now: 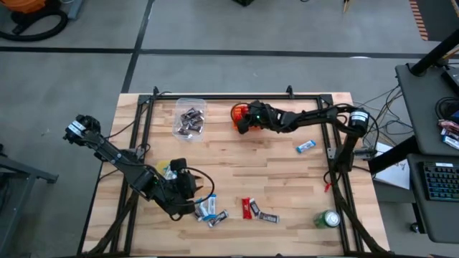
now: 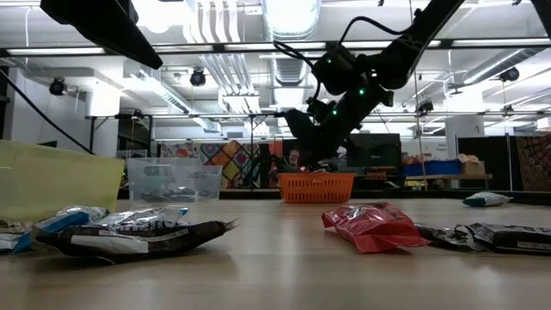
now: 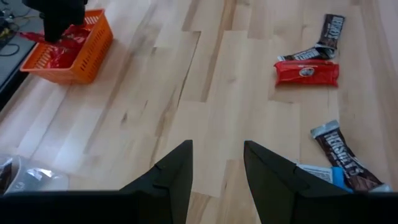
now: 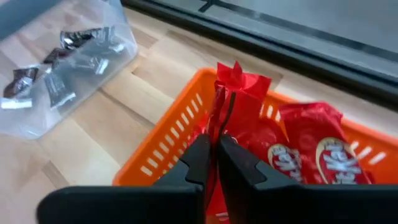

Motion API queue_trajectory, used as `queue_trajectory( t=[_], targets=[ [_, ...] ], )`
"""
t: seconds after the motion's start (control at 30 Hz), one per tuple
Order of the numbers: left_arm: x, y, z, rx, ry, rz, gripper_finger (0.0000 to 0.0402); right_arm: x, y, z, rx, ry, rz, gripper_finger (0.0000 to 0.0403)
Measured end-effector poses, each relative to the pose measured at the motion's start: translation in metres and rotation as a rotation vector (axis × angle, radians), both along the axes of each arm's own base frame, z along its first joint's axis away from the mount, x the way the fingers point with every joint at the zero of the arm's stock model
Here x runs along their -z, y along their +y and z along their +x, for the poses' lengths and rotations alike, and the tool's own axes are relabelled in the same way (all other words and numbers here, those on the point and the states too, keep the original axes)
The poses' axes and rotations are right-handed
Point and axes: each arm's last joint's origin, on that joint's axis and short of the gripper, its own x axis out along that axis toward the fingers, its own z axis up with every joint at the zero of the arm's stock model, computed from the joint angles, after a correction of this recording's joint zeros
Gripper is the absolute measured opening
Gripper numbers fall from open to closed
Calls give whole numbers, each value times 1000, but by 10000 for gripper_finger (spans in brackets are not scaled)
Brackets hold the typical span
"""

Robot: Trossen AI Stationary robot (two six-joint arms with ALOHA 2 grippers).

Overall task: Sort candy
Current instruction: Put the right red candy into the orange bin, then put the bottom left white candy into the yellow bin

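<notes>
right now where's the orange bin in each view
high view: orange bin at the table's far edge, under the right gripper
low view: centre, on the far table edge
left wrist view: upper left corner
right wrist view: centre to right
shared landmark: the clear bin beside it
</notes>
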Motion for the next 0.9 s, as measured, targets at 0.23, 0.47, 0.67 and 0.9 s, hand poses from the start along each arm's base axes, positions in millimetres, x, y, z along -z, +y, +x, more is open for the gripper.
queue_trajectory(
  t=[0.23, 0.47, 0.67, 0.9],
  targets=[
    [1, 0, 0, -22, -13, -25, 126, -11, -2, 5, -11, 23, 11, 91],
    [2, 0, 0, -44, -19, -47, 126, -22, -3, 8, -12, 77, 34, 168],
    [2, 0, 0, -61, -26, -69, 126, -39, 1, 15, -52, 125, 21, 199],
    [2, 0, 0, -103, -46, -123, 126, -59, 15, 23, -127, 111, -33, 201]
  ],
)
